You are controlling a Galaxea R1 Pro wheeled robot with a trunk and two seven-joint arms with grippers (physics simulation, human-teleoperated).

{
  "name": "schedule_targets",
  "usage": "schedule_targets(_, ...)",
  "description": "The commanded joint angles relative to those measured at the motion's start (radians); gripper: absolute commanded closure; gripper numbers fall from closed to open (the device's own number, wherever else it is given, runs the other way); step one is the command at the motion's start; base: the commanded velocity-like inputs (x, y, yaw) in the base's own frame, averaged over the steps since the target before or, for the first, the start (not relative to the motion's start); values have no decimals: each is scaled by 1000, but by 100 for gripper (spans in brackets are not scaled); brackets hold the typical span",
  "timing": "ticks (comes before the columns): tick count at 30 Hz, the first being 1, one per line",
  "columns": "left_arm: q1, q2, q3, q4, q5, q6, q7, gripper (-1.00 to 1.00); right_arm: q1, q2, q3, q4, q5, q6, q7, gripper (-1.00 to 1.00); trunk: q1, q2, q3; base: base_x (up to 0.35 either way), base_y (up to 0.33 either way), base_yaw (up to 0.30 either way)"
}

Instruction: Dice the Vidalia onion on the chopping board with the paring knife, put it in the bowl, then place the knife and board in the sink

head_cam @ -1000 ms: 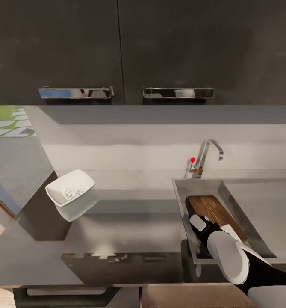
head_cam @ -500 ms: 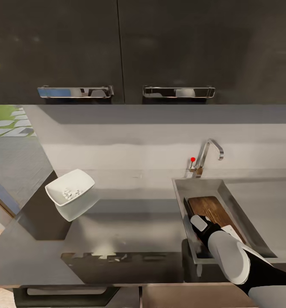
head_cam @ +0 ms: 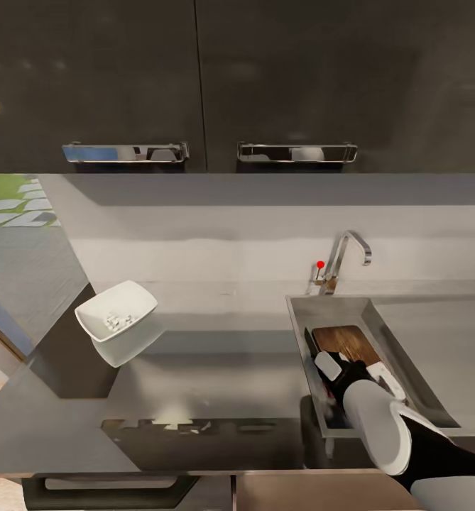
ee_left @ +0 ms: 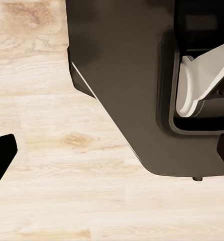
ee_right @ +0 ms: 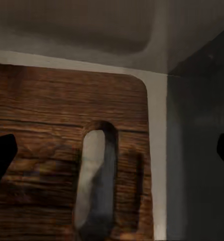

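- The right gripper point(head_cam: 331, 372) reaches down into the sink point(head_cam: 301, 333) at the lower right of the head frame; in the right wrist view its two dark fingertips point(ee_right: 1, 155) sit at opposite edges of the picture, so the jaws stand wide, holding nothing.
- Just beyond those jaws lies the chopping board point(ee_right: 67, 130), dark brown wood with a rounded corner and its oblong handle slot point(ee_right: 94, 181) in the lower middle of the wrist frame.
- In the head view the board point(head_cam: 344, 342) lies inside the basin, its near end covered by the white and black right arm point(head_cam: 379, 426).
- The left gripper point(ee_left: 112, 150) shows one dark fingertip at the left edge of its wrist frame and another at the right edge, jaws wide apart and empty, over pale wooden floor point(ee_left: 51, 201) and a dark part of the robot's body point(ee_left: 127, 90).
- The chrome tap point(head_cam: 345, 255) with its red knob point(head_cam: 320, 265) stands behind the sink.
- The white bowl point(head_cam: 116, 312), with small pale pieces inside, sits on the grey desk point(head_cam: 223, 369) at the centre left, well apart from the sink.
- Dark upper cabinets point(head_cam: 265, 78) with chrome bar handles point(head_cam: 126, 152) span the top.
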Motion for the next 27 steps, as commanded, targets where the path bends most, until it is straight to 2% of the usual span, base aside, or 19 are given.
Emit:
schedule_targets(1,0,0,-5,-2,1,-1,4,-100,0,1,17,-16,-7,-1,-3,-100,1,-2,-2,0,0,0)
schedule_targets(3,0,0,-5,-2,1,-1,4,-100,0,17,63,-89,1,35,-4,-100,1,-2,-2,0,0,0)
schedule_targets(5,0,0,-5,-2,1,-1,4,-100,0,44,105,-180,5,116,-4,-100,1,-2,-2,0,0,0)
schedule_targets(7,0,0,-5,-2,0,-1,4,-100,0,60,123,-255,6,192,-3,-100,1,-2,-2,0,0,0)
schedule_targets(16,0,-5,-5,-7,0,-1,4,-100,0,115,143,-535,6,525,3,-100,1,-2,-2,0,0,0)
schedule_targets(19,0,-6,-5,-8,0,-1,4,-100,0,115,144,-591,6,618,40,-100,1,-2,-2,0,0,0)
schedule_targets(21,0,-6,-5,-8,0,-1,4,-100,0,115,148,-613,6,697,141,-100,1,-2,-2,0,0,0)
schedule_targets(23,0,-6,-5,-7,0,-1,4,-100,0,115,161,-622,8,788,294,-100,1,-2,-2,0,0,0)
schedule_targets(24,0,-6,-5,-5,0,-1,4,-100,4,115,171,-627,23,872,506,-100,1,-2,-2,0,0,0)
schedule_targets(25,0,-6,-5,-5,1,-1,4,-100,25,115,174,-632,67,894,623,-100,1,-2,-2,0,0,0)
schedule_targets(27,0,-6,-6,-5,1,-1,4,-100,65,108,176,-662,172,906,771,-100,1,-2,-2,0,0,0)
